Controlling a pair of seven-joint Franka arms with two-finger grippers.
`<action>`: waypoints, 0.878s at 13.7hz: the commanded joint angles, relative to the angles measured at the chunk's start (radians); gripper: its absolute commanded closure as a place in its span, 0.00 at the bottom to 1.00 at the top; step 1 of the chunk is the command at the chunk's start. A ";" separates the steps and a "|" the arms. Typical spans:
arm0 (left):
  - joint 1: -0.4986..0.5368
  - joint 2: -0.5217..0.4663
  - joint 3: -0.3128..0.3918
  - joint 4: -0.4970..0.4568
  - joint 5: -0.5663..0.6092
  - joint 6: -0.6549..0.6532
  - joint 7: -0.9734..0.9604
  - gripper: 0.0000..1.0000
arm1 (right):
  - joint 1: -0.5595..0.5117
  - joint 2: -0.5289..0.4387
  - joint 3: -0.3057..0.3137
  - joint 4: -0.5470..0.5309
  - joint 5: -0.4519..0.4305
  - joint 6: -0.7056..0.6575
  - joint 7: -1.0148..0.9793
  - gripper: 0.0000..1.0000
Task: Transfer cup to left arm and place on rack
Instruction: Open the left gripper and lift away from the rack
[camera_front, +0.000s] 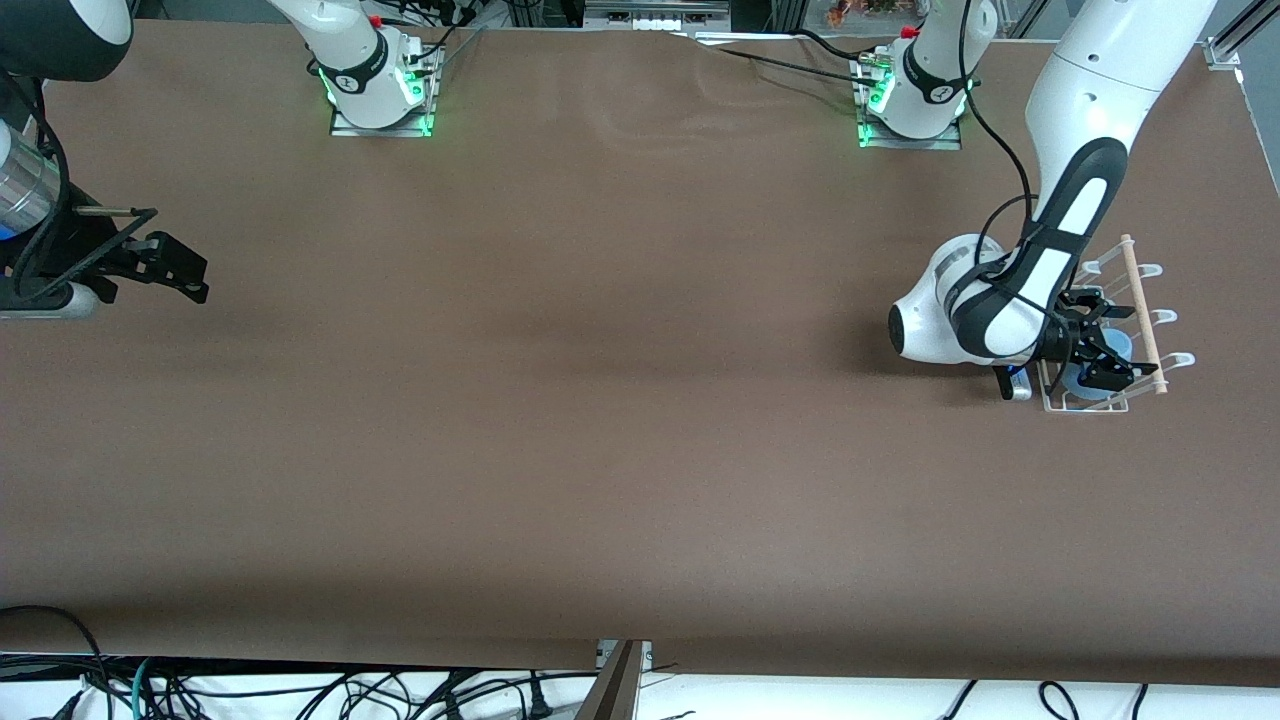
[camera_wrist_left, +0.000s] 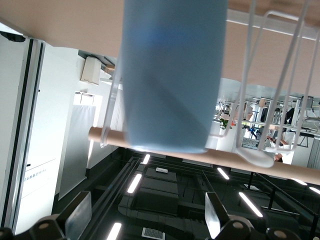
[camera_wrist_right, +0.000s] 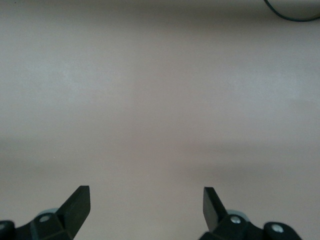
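While the left tool (camera_front: 1098, 352) sits low at the rack (camera_front: 1150, 318) at the left arm's end of the bench (camera_front: 600, 400), its fingers (camera_wrist_left: 75, 217) stand wide apart and grip nothing. The cup (camera_wrist_left: 172, 75) sits just ahead of those fingers, in the rack, seated on the wire loops and touching the wooden dowel (camera_wrist_left: 300, 172). In the front view the cup (camera_front: 1085, 378) is only a blue patch under the tool, mostly hidden; the left wrist view shows its whole side between the wires. The right tool (camera_front: 165, 265) waits over bare bench at the right arm's end, fingers (camera_wrist_right: 77, 205) wide, holding nothing.
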 joint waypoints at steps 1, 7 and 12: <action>0.010 -0.087 -0.015 -0.005 -0.001 0.000 0.011 0.00 | -0.010 -0.002 0.007 0.008 -0.001 -0.015 -0.013 0.00; -0.002 -0.293 -0.088 0.206 -0.661 -0.068 0.000 0.00 | -0.004 -0.001 0.010 0.011 -0.004 -0.015 -0.010 0.00; 0.024 -0.331 -0.073 0.395 -1.123 -0.116 -0.236 0.00 | -0.010 -0.001 0.007 0.011 -0.004 -0.013 -0.011 0.00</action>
